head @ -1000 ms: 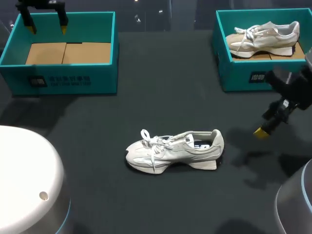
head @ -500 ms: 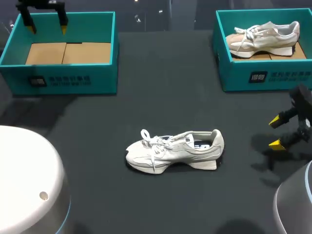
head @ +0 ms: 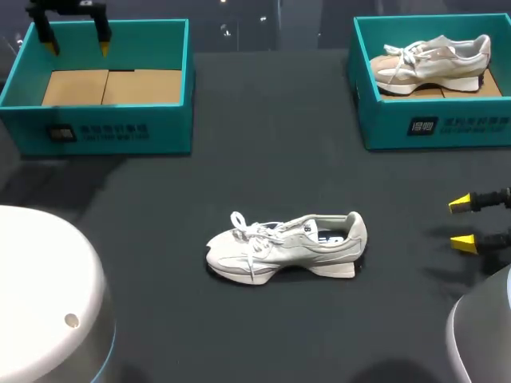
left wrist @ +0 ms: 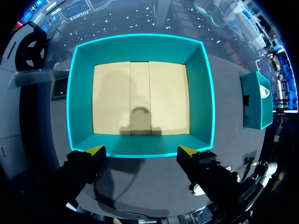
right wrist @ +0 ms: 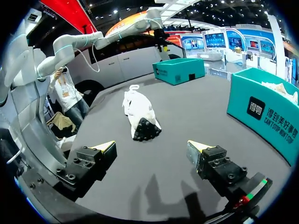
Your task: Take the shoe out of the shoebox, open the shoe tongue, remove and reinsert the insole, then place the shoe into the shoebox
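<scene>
White shoe [head: 286,247], lying crosswise, toe pointing left

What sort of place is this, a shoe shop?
Probably a robot test bench for shoe packing: on a dark table stand an empty shoebox and a second shoebox holding a sneaker, a loose sneaker lies between them, and the right gripper hangs nearby, jaws open.

looks to me like a robot demo station: dark table [head: 263,144], white shoe [head: 283,247], teal left shoebox [head: 168,132] and right shoebox [head: 383,120] beyond it.
</scene>
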`<state>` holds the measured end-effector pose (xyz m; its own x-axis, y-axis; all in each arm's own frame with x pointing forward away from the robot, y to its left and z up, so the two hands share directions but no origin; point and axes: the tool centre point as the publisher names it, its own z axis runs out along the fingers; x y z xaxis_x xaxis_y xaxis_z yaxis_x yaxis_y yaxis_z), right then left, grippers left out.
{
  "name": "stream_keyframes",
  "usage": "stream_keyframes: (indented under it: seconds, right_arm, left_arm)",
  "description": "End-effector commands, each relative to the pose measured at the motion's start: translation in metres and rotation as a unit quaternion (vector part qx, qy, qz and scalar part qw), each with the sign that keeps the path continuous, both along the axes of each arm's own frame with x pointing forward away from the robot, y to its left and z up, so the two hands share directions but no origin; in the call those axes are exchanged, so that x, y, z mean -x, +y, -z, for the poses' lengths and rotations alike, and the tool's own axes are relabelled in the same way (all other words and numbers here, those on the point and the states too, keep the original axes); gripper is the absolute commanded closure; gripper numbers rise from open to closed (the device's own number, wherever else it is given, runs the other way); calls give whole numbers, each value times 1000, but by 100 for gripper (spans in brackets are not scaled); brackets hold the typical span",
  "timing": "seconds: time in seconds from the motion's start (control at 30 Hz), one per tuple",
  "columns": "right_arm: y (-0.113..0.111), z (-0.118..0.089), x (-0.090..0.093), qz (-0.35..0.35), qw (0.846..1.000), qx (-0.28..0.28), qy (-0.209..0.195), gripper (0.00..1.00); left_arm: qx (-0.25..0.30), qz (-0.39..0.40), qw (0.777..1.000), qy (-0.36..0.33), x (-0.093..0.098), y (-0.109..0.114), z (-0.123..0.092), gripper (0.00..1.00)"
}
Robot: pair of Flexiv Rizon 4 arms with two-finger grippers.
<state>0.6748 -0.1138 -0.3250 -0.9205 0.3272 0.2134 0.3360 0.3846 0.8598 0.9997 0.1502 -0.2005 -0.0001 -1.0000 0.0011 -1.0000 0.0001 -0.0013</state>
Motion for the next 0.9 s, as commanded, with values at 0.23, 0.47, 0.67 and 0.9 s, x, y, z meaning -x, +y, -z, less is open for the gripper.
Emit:
stream_keyframes:
  seconds: [0.23, 0.47, 0.67, 0.9]
  right_arm:
    - [0, 19, -2, 21, 997, -46, -57, 0]
    - [2, 26, -4, 8, 996, -40, -73, 0]
    - [5, 32, -8, -5, 994, -44, -97, 0]
    - [16, 36, -9, -8, 994, -40, -102, 0]
  left_arm:
    - [0, 0, 1000, 0, 0, 0, 0, 0]
    - [0, 0, 1000, 0, 0, 0, 0, 0]
    - [0, 0, 1000, 0, 0, 0, 0, 0]
    - [0, 0, 1000, 0, 0, 0, 0, 0]
